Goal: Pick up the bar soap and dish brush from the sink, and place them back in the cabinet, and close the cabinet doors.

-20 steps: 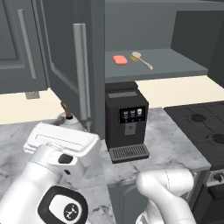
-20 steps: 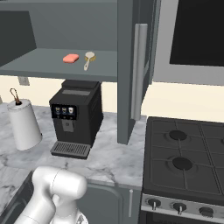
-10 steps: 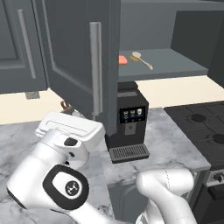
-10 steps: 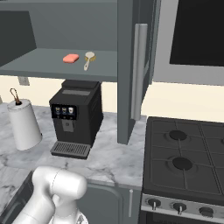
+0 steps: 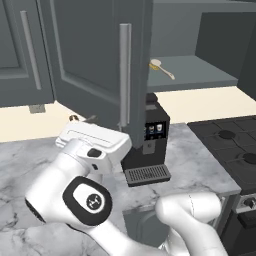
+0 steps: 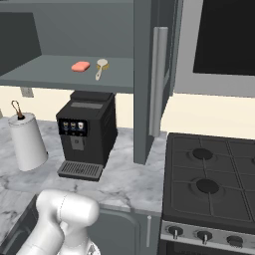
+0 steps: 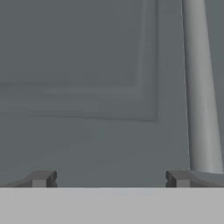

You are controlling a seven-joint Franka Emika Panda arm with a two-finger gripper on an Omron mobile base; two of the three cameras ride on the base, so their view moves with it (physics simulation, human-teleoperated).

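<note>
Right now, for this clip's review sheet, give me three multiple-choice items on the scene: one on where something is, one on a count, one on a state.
1. Where does the bar soap lie?
A. in the sink
B. on the cabinet shelf, beside the dish brush
C. on top of the coffee machine

2. How many burners show on the stove in the right base view?
A. two
B. four
C. six

3. How does the left cabinet door stand?
A. partly open, swung out from the cabinet
B. shut flush
C. taken off

Answers: 1 B, the coral block rests on the grey shelf next to the brush. 2 A, two round burners show on the cooktop. 3 A, it angles out, and its handle stands in front of the shelf; the tool faces the panel.
</note>
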